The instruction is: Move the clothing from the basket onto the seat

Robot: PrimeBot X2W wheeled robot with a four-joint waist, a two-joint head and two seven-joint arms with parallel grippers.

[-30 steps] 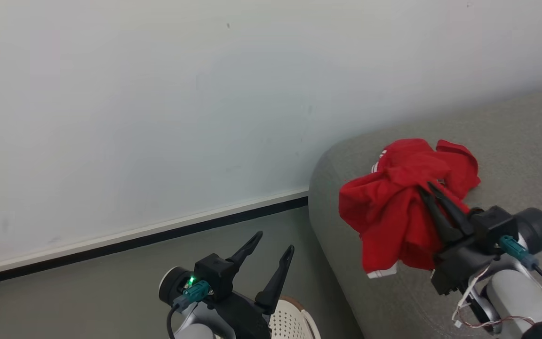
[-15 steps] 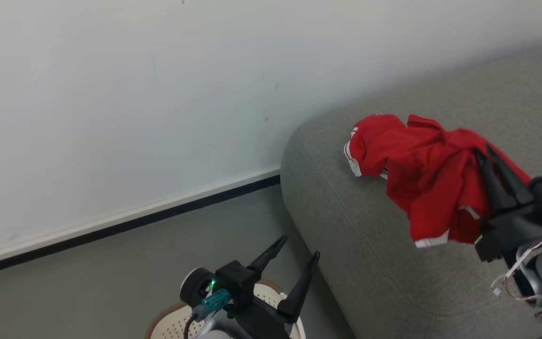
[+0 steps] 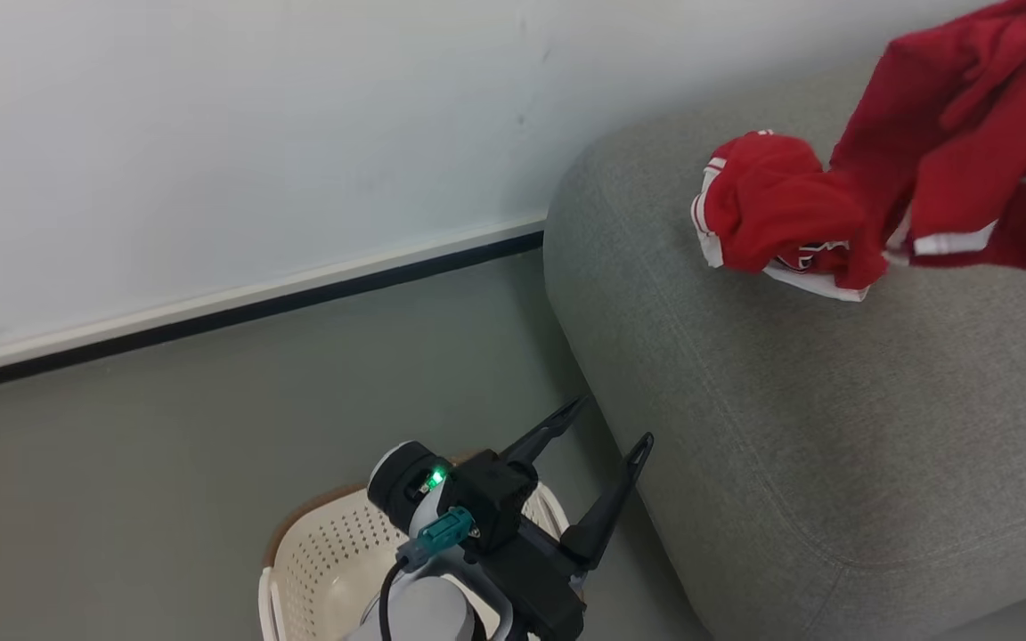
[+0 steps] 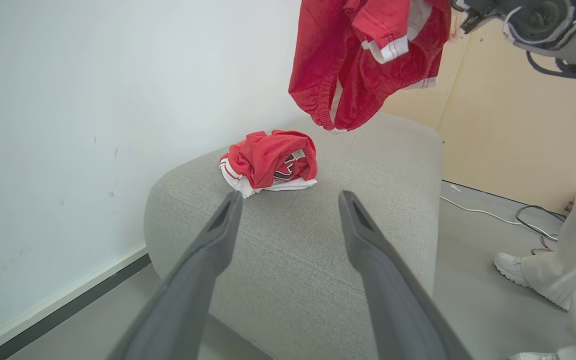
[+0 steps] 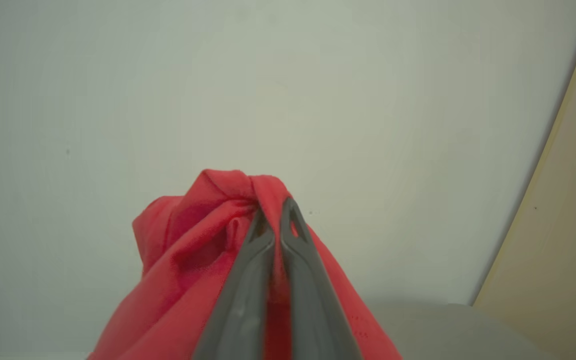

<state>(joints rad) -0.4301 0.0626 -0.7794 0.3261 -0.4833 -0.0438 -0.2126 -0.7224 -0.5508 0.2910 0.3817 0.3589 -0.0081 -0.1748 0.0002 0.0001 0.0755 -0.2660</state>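
now the right gripper [image 5: 274, 214], jaws pressed together, pinches one red garment [image 4: 363, 60] hanging above the seat [image 3: 834, 427]; the other garment [image 3: 771, 209] lies bunched on it. left gripper [image 3: 611, 421], jaws spread, hovers over the basket [image 3: 317, 552].

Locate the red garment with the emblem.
The emblem garment lies bunched on the grey seat near its corner by the white wall; in the left wrist view it is below-left of the hanging red garment.
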